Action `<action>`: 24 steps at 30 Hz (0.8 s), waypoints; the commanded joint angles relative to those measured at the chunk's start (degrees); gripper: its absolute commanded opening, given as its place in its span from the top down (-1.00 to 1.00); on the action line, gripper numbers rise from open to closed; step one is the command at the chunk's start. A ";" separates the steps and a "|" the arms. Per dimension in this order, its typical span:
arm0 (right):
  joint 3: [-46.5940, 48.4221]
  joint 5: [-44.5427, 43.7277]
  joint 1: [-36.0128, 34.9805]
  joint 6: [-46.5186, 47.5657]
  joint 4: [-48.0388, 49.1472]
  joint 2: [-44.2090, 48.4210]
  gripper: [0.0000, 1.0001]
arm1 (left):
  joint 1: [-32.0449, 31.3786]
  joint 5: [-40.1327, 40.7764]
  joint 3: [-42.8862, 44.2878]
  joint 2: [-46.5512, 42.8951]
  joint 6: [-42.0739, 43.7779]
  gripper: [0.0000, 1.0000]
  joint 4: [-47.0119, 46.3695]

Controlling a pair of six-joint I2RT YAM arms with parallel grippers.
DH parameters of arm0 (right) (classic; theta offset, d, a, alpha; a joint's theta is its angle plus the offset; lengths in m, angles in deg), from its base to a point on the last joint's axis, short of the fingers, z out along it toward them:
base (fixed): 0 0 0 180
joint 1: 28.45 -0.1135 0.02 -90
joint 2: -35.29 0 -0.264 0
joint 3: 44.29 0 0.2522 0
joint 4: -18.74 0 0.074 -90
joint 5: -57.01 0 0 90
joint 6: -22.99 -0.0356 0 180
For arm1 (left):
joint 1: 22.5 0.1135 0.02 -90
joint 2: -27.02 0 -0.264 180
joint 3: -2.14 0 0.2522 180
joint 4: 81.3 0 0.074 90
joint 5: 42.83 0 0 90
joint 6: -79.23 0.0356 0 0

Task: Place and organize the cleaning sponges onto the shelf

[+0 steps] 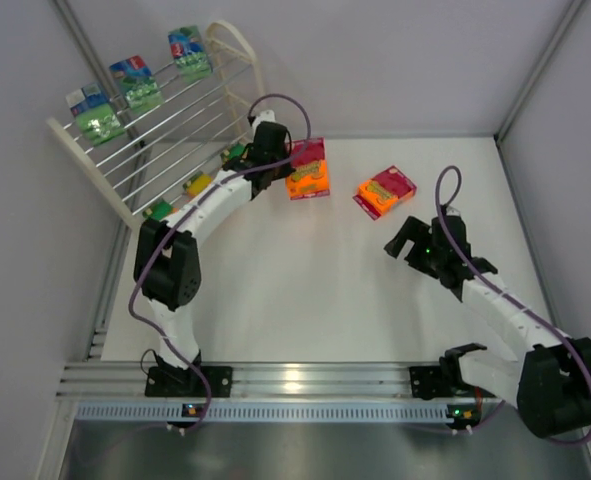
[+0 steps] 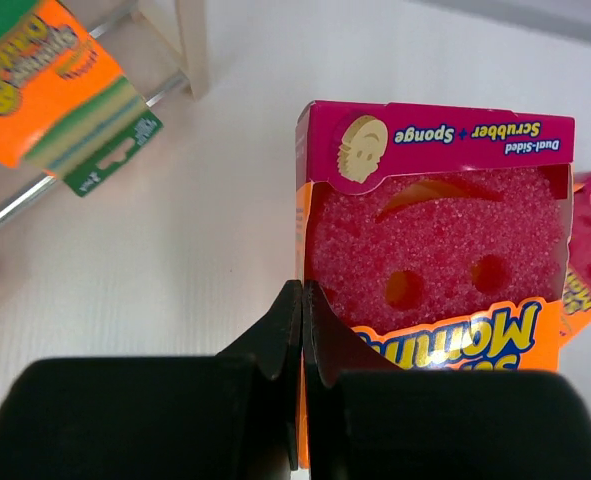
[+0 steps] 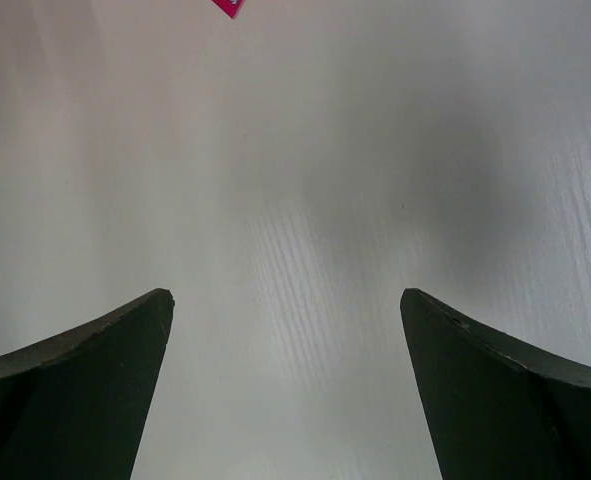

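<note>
Top external view: the left tool (image 1: 281, 160) reaches out beside the cream-white wire-rod shelf (image 1: 175, 120) at the far left of the white desk (image 1: 305, 290). Its fingers are pinched nearly together on the side edge of an orange sponge pack with a magenta card sleeve (image 1: 308, 170). In the left wrist view, that pack's pink sponge face fills the frame just past the fingertips (image 2: 285, 330). A second orange and magenta pack (image 1: 385, 190) lies on the desk to the right, apart from the first. Three green plastic-wrapped sponge packs (image 1: 138, 85) sit in a row on the shelf's top tier, and an orange pack with a green label (image 2: 45, 80) rests on a lower rod. The right tool (image 3: 285, 295) is spread wide over bare desk, holding nothing.
</note>
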 commanded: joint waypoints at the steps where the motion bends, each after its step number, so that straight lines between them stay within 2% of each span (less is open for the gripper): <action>1: -1.21 2.45 0.69 -1.24 6.15 2.36 -0.99 | 0.13 6.95 -1.46 -8.04 -2.98 1.00 3.11; 5: -2.62 3.51 0.69 -1.51 7.12 3.50 -0.99 | 0.13 15.84 -4.00 -13.92 -4.13 1.00 5.05; 11: -2.71 4.30 0.69 -0.63 7.21 4.21 -0.99 | 1.18 26.47 -5.50 -16.92 -4.74 1.00 6.28; 16: -3.32 4.65 0.69 -1.51 8.00 4.91 -0.99 | 3.73 30.18 -5.59 -17.54 -5.45 1.00 6.20; 24: -4.99 4.92 0.77 -2.21 8.18 5.61 -0.99 | 8.39 30.89 -1.73 -16.05 -4.05 1.00 5.93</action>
